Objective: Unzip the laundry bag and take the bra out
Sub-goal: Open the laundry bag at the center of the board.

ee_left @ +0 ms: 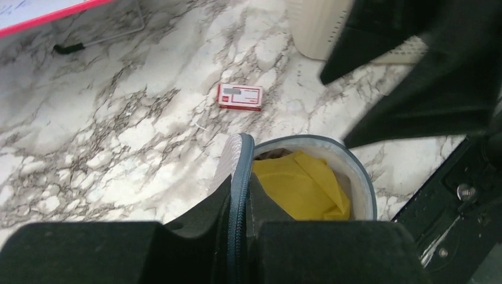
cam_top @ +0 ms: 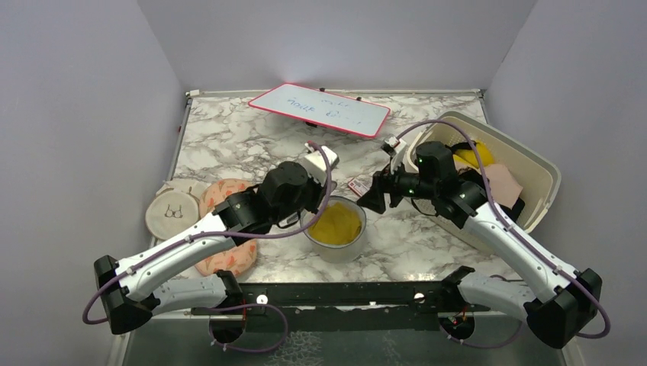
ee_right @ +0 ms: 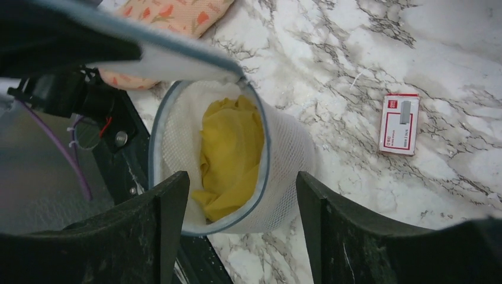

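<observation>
The white mesh laundry bag (cam_top: 345, 245) stands open at the near middle of the table, its round lid lifted. The mustard-yellow bra (cam_top: 336, 225) lies inside it; it shows in the left wrist view (ee_left: 305, 186) and the right wrist view (ee_right: 231, 148). My left gripper (ee_left: 241, 195) is shut on the lid's dark zipper edge (ee_left: 239, 177) and holds the lid up at the bag's left rim. My right gripper (cam_top: 374, 197) is open and empty, hovering just right of and above the bag (ee_right: 284, 160), its fingers (ee_right: 169, 204) spread over the rim.
A beige bin (cam_top: 534, 179) with garments stands at the right. A red-framed whiteboard (cam_top: 320, 108) lies at the back. A small red-and-white card (cam_top: 356, 185) lies by the bag. A beige round pouch (cam_top: 172, 210) and an orange patterned pouch (cam_top: 229, 259) lie at the left.
</observation>
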Controlling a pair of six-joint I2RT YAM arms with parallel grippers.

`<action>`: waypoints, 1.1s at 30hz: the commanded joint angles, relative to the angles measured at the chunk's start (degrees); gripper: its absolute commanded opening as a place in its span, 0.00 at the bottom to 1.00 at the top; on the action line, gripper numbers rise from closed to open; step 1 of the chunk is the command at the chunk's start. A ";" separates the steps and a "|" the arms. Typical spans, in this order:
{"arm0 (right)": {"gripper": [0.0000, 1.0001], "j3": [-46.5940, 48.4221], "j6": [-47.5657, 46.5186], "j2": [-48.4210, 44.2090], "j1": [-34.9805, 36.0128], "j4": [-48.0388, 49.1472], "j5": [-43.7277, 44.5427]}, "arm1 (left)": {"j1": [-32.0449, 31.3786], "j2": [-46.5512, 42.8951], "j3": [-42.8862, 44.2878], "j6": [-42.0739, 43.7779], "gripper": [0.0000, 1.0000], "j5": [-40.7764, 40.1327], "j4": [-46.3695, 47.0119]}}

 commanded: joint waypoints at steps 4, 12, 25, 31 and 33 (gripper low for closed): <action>0.60 -2.53 -0.93 -1.17 1.81 2.48 -9.54 | 7.40 0.07 4.07 -6.82 0.00 14.53 -1.30; 0.37 -3.31 1.56 5.43 6.19 9.93 -9.95 | 7.82 1.65 6.01 -10.26 0.00 18.64 -3.00; 0.52 -4.88 3.56 8.14 7.07 9.70 -2.17 | 15.45 6.88 9.70 -7.52 0.00 16.19 -10.79; 0.55 -4.48 4.65 7.43 7.12 6.61 -0.61 | 17.57 10.04 11.24 -3.19 0.27 9.19 -12.78; 0.55 -4.43 4.42 6.70 7.13 5.84 0.26 | 17.58 10.52 11.40 -1.51 0.39 2.70 -14.16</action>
